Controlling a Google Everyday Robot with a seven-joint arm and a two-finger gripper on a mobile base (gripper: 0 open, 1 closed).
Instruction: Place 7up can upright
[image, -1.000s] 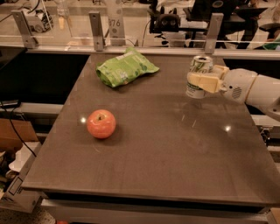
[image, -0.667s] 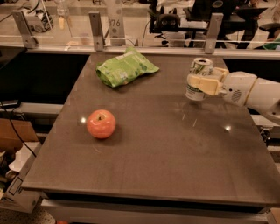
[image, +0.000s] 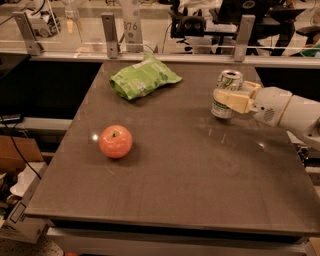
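The 7up can (image: 227, 81) is a silver-white can with green markings and a shiny top. It stands about upright at the right side of the dark table (image: 185, 170), its base at the surface. My gripper (image: 228, 100) reaches in from the right on a white arm. Its pale fingers (image: 234, 101) are opening around the can's middle.
A green crinkled snack bag (image: 142, 76) lies at the back centre-left. A red apple (image: 115, 141) sits on the left half. A metal rail with glass panels (image: 110, 35) runs along the table's far edge. The table's right edge is close to the arm.
The can and gripper have stayed almost in the same spot; the can looks slightly lower and more upright on the table.
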